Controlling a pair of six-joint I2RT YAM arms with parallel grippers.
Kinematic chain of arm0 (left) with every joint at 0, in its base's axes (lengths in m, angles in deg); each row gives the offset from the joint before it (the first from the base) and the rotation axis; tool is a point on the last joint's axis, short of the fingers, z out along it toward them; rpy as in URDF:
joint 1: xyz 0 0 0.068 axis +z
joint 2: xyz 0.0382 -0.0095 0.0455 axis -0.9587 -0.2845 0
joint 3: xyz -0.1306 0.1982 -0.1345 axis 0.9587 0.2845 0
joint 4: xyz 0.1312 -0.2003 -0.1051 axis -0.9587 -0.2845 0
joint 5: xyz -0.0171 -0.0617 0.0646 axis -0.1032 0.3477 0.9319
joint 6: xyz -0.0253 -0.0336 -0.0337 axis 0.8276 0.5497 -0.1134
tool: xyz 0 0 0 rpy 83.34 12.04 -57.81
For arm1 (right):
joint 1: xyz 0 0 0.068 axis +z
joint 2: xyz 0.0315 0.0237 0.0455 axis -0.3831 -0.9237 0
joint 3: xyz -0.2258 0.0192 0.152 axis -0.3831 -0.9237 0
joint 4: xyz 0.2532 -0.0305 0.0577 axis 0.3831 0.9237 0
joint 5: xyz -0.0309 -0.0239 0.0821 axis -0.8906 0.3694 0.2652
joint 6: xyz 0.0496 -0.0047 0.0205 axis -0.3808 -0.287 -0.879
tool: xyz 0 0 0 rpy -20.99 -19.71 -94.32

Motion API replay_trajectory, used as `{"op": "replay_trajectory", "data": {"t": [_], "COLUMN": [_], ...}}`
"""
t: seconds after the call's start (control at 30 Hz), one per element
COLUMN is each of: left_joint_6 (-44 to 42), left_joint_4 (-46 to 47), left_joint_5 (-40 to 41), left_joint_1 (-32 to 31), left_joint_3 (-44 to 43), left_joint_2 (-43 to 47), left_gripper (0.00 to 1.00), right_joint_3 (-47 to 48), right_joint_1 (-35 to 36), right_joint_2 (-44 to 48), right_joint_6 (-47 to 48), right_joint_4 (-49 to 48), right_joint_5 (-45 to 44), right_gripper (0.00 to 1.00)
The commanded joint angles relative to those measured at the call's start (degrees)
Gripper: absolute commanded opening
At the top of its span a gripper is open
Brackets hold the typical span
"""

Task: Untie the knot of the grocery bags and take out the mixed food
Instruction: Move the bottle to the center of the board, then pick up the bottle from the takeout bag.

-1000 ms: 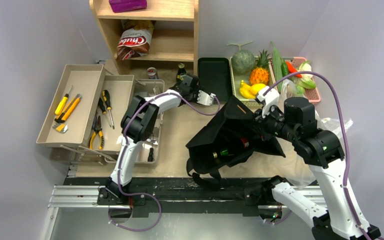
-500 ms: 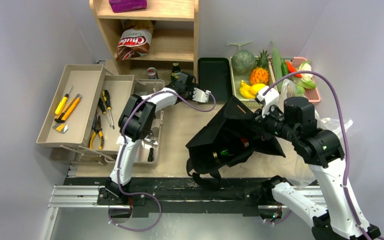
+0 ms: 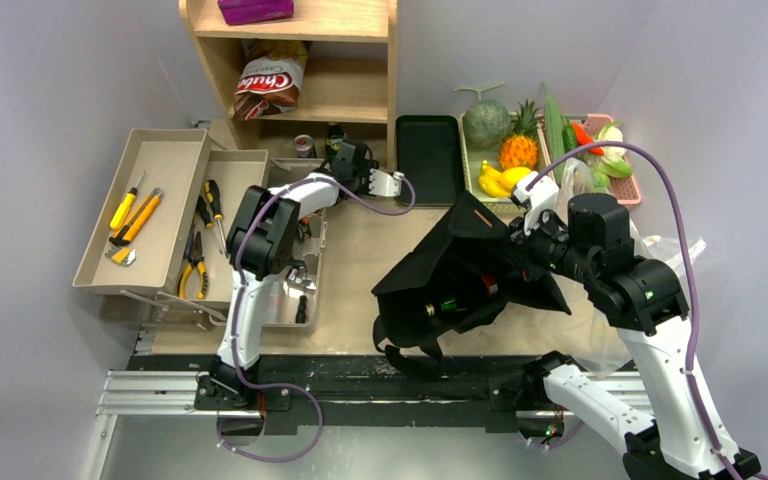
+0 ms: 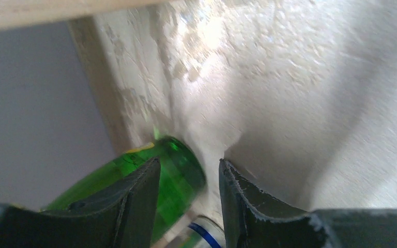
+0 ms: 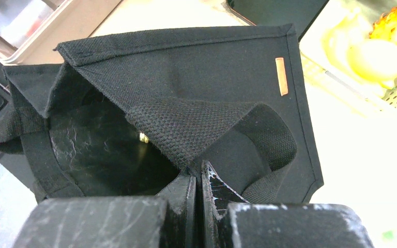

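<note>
The black cloth bag [image 3: 460,270] lies open in the middle of the table. My right gripper [image 3: 517,252] is shut on its upper rim [image 5: 186,129] and holds that rim up; the right wrist view [image 5: 195,173] shows the dark inside with one small shiny thing [image 5: 143,137]. My left gripper [image 3: 345,158] is at the foot of the shelf, part open by the green bottle [image 3: 335,135]; the bottle [image 4: 178,170] stands beyond its left finger. The see-through plastic bag [image 3: 665,262] lies behind my right arm. Melon [image 3: 486,122], cucumber [image 3: 554,130], peppers [image 3: 582,133] and yellow fruit [image 3: 500,178] lie in trays at the back right.
A wooden shelf [image 3: 360,100] at the back holds the chip packet [image 3: 268,85]. A can [image 3: 303,146] stands by the bottle. A flat black tray [image 3: 430,155] lies right of the shelf. Grey trays with yellow-handled tools [image 3: 145,215] fill the left side.
My left gripper has moved left along the foot of the shelf, pushing the green bottle toward the can. The right arm and the black bag have not moved.
</note>
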Motion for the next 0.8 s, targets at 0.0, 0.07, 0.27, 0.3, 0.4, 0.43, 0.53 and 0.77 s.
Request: {"op": "replay_trajectory", "data": {"t": [0.0, 0.07, 0.27, 0.3, 0.4, 0.43, 0.53, 0.77], "left_joint_6": [7.8, 13.9, 24.8, 27.0, 35.5, 38.5, 49.0, 41.3], "left_joint_4": [-1.4, -5.6, -7.8, -7.7, -6.9, -6.7, -5.3, -3.6], "left_joint_5": [-9.2, -16.4, -31.9, -33.6, -37.8, -39.3, -43.9, -46.1], "left_joint_1": [0.4, -0.6, -5.2, -5.8, -7.4, -7.7, -8.4, -19.5], "left_joint_3": [5.1, 6.9, 16.4, 17.7, 21.1, 22.1, 24.9, 35.5], "left_joint_2": [10.2, 15.9, 31.9, 34.3, 42.2, 45.2, 53.3, 70.5], "left_gripper": [0.46, 0.48, 0.52, 0.52, 0.52, 0.52, 0.53, 0.52], "right_joint_3": [2.2, 1.8, -1.2, -1.8, -2.7, -2.8, -3.4, -5.1], "right_joint_1": [-0.4, -0.4, -0.4, -0.5, -0.5, -0.5, -0.4, -0.4], "right_joint_2": [0.3, 0.6, 1.7, 2.1, 3.0, 3.3, 4.6, 6.4], "right_joint_6": [0.7, 1.5, 1.4, 1.4, 1.6, 1.9, 3.1, 5.1], "right_joint_4": [0.3, -0.8, -4.8, -5.8, -9.2, -10.3, -13.5, -15.2], "right_joint_5": [-0.9, 0.8, 1.4, 1.9, 2.7, 2.9, 5.0, 10.7], "right_gripper": [0.00, 0.00, 0.00, 0.00, 0.00, 0.00, 0.00, 0.00]}}
